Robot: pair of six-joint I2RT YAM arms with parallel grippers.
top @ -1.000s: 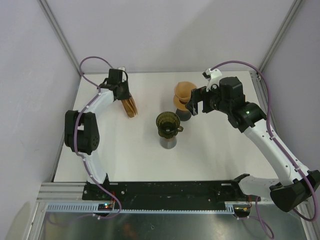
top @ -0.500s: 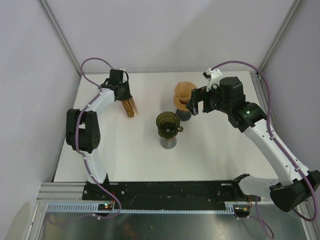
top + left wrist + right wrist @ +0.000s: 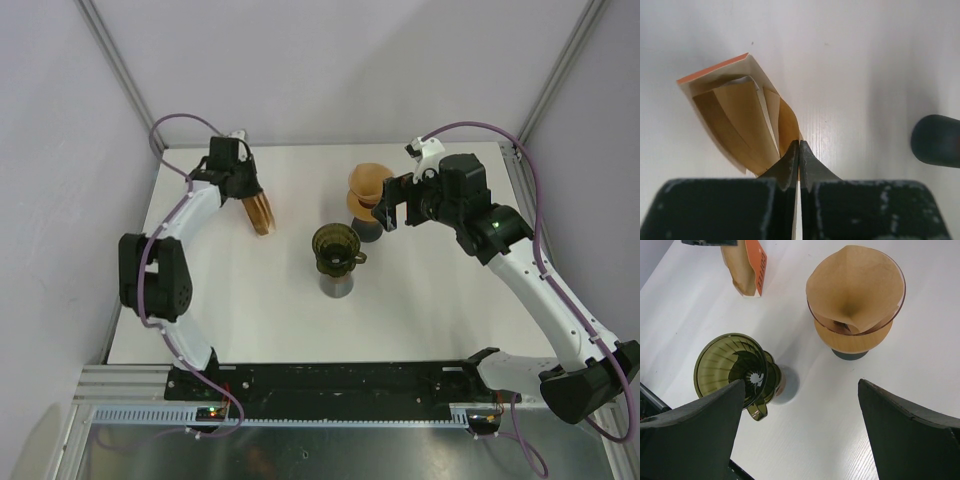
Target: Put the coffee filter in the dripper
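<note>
Carrying everything: white worktop (image 3: 430,300). Right claw (image 3: 802,410) is hanging spread wide above two drippers: green dripper (image 3: 730,365) standing centre, brown dripper (image 3: 855,340) just far-right of it holding a paper cone (image 3: 855,285). Far left, left claw (image 3: 799,150) is clenching a coffee filter (image 3: 785,117) at the filter packet (image 3: 715,75) mouth.

The right claw (image 3: 801,390) gapes above a green dripper (image 3: 735,367), beside a brown dripper (image 3: 852,341) holding a paper filter (image 3: 855,285).

Left jaws pinched together — right jaws splayed
</note>
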